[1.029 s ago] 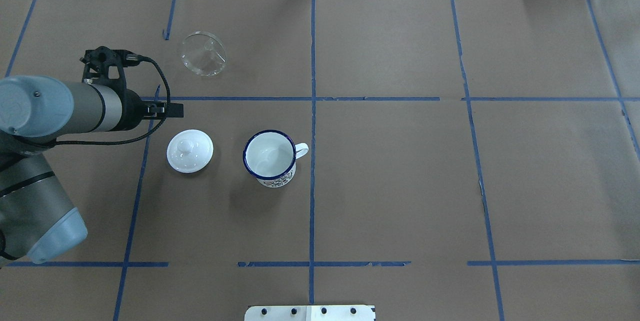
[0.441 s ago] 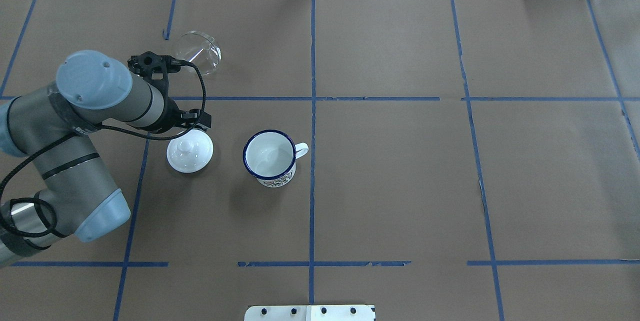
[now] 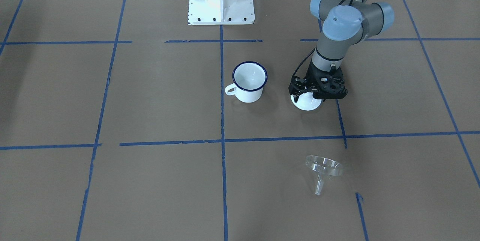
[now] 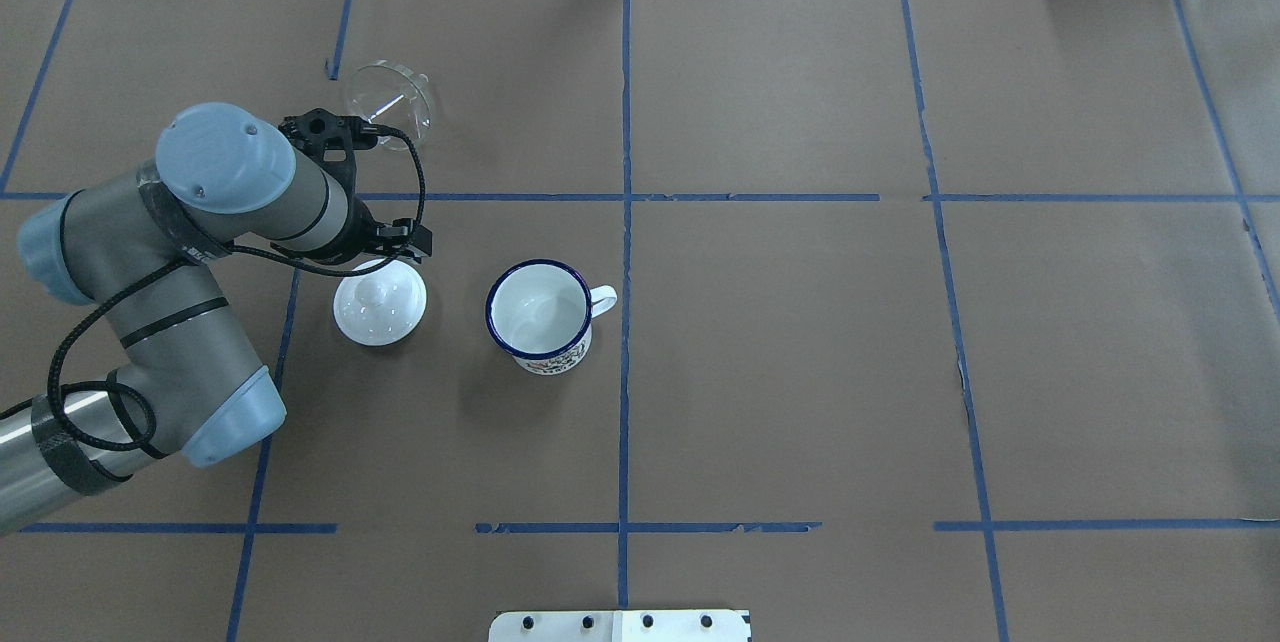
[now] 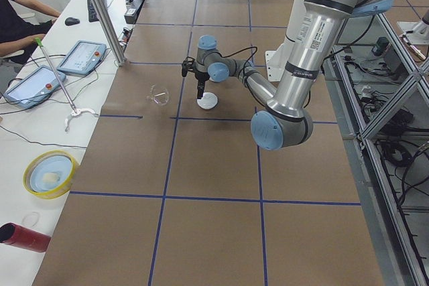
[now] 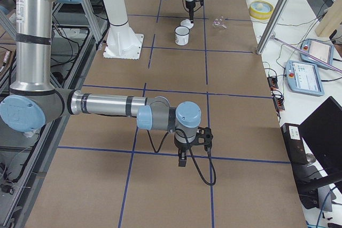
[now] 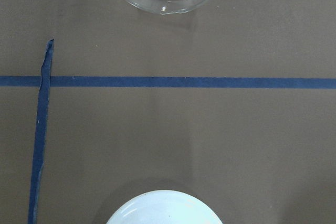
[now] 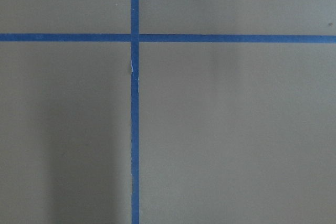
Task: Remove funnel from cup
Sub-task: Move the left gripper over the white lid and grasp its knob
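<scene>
Obs, left to right across the overhead view:

- Left gripper: pointing straight down, hanging over the far edge of the white knobbed lid. Fingers are visible above the lid, though the wrist camera shows none of them, and the jaws are open. Nothing visibly held.
- Funnel: out of the cup, lying tipped on its side on the brown paper. It sits beyond the jaws, on the side away from the robot's base, near but not touching. The wrist view has its rim at the top edge and the lid at the bottom.
- Cup: upright, empty, handle turned away from the jaws. It stands off to the jaws' side, toward the table centre, past the lid.
- Right gripper: seen only in the side view, far from all three items, well up over bare paper. Jaw state cannot be told.

Assessment: removal looks complete, since funnel and cup are well apart. The step in hand reads as lowering the left gripper to take the lid.

Doing it well:
1. Line up over the lid's knob first, then lower.
2. Avoid any sweep away from the base; the funnel is light, round and likely to roll at a touch.
3. Travel back toward the base side, away from the cup
4. Leave the right arm parked
</scene>
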`<act>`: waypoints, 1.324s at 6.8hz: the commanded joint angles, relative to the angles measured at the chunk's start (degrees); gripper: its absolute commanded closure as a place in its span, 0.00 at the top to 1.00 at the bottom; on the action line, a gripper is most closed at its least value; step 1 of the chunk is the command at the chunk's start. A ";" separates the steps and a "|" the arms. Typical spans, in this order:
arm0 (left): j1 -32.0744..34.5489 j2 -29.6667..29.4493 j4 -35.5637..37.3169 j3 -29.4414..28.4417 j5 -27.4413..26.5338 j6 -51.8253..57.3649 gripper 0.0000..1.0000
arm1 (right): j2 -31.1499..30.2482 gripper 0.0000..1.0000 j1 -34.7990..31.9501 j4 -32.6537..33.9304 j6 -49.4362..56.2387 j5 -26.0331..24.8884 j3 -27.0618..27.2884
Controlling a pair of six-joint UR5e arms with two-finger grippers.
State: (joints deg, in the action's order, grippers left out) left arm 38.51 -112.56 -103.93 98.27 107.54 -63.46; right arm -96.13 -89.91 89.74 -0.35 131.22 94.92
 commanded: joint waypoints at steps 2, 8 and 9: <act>-0.02 1.54 -0.13 1.31 0.13 -0.09 0.96 | 0.06 1.00 0.00 0.00 0.00 0.00 0.00; -1.33 2.61 0.40 2.37 0.22 -0.44 0.83 | -0.03 1.00 0.00 0.00 0.00 0.00 0.00; -1.94 2.61 0.40 2.28 0.22 -0.52 0.82 | -0.03 1.00 0.00 0.00 0.00 0.00 0.00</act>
State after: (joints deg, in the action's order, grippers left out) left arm 37.21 -109.97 -103.56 100.59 107.75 -63.86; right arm -96.15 -89.91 89.74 -0.35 131.22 94.92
